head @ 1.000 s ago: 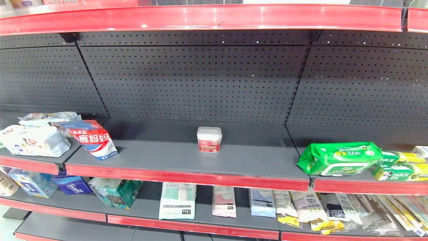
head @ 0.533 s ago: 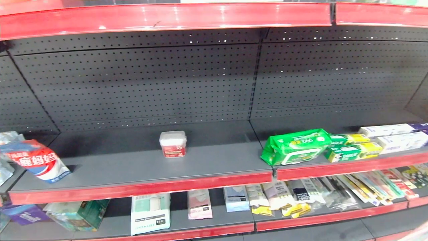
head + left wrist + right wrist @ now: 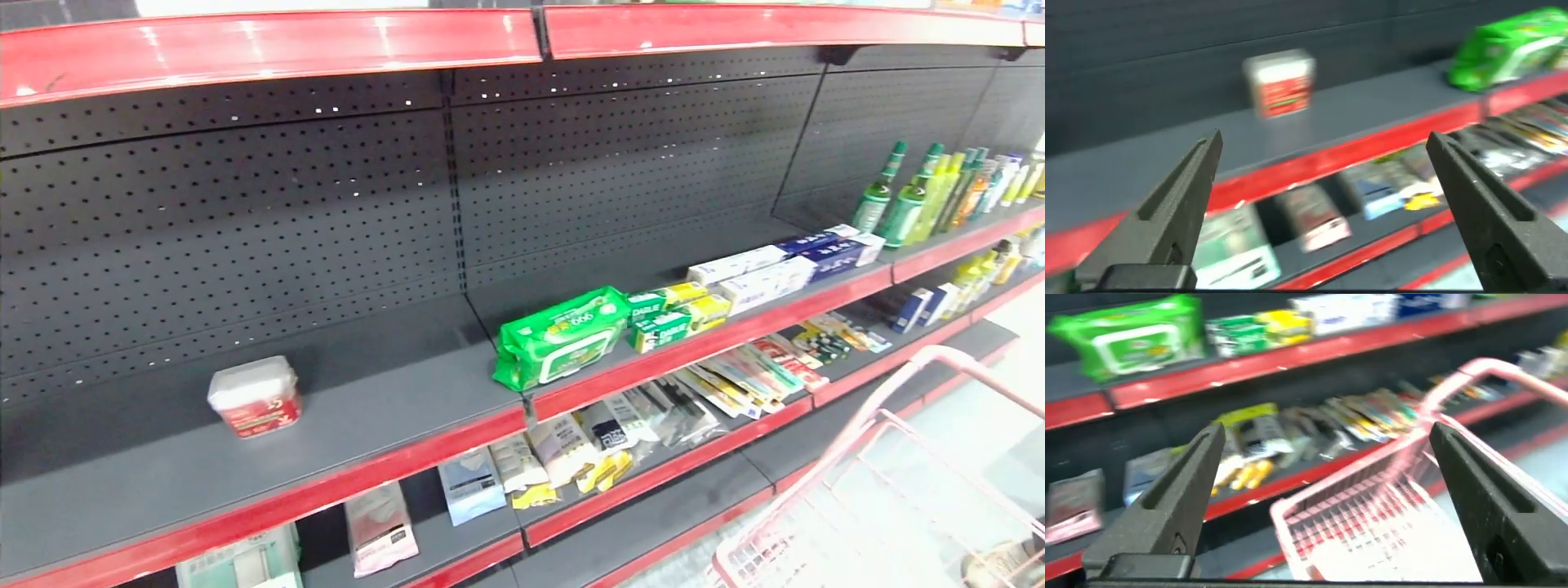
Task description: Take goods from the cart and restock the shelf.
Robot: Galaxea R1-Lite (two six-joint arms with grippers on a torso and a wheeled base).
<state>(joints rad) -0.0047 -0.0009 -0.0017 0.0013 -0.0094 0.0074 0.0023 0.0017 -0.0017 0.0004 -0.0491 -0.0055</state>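
Now: left claw (image 3: 1323, 140) is hanging spread and empty, facing the tub (image 3: 1280, 82) on the grey shelf (image 3: 367, 408); right claw (image 3: 1327, 431), likewise spread, is pointing at the pink cart (image 3: 1486, 371).

The right gripper (image 3: 1327, 433) hangs with its two dark fingers spread wide and nothing between them. Close beyond it stands the pink wire cart (image 3: 1490, 369). Behind the cart runs a shelf (image 3: 1315, 351) with a red front edge. On the tier above the cart lie a green wipes pack (image 3: 1131, 335), green and yellow boxes (image 3: 1257, 328) and white boxes (image 3: 1343, 310). On the tier nearest the cart lie flat packets (image 3: 1355, 420), blurred.
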